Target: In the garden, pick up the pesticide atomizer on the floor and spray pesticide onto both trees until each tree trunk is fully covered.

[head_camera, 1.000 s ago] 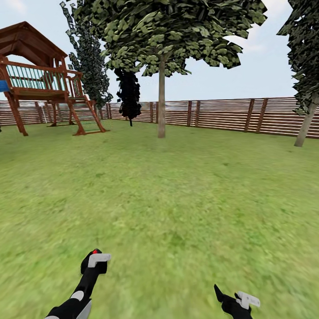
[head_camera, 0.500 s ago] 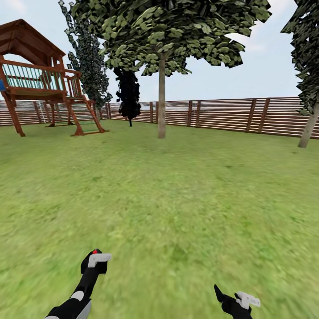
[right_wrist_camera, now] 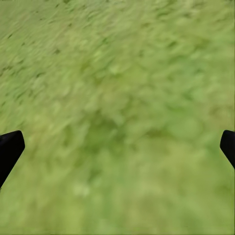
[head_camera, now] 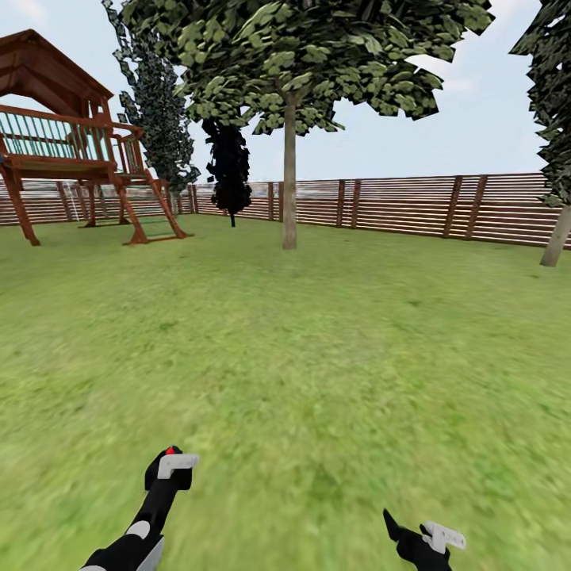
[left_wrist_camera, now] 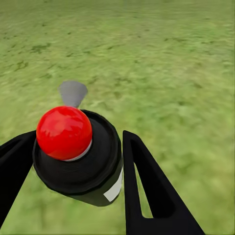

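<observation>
Atomizer point(left_wrist_camera: 78, 152) first: we've got it clamped in our left gripper point(left_wrist_camera: 73, 176), black fingers point(left_wrist_camera: 147, 186) pressed on both sides of its body. Our right gripper point(right_wrist_camera: 117, 147) is spread wide, nothing between the tips, just blurry grass under it.

Biggest to smallest, w/ textures: garden lawn point(head_camera: 317, 357) is a flat, mottled green carpet, smeared soft up close. Brown fence point(head_camera: 412, 206) rings the far edge, horizontal slats btw darker posts. Wooden playset point(head_camera: 71, 151) far left, reddish timber, pitched roof, railed deck, slanted ladder. Centre tree point(head_camera: 301, 55) has a blocky light-green crown; its trunk point(head_camera: 289, 174) is a straight, smooth, grey-brown column, standing in front of the fence. 2nd grey trunk point(head_camera: 557, 236) leans at the right edge. Dark narrow conifers point(head_camera: 231, 166) stand nr the playset.

Atomizer itself: squat black cylinder, rounded shoulder, glossy red ball on top, small grey nozzle sticking fwd, pale label patch on the side. Head view shows it low left as a red spot at the gripper.
</observation>
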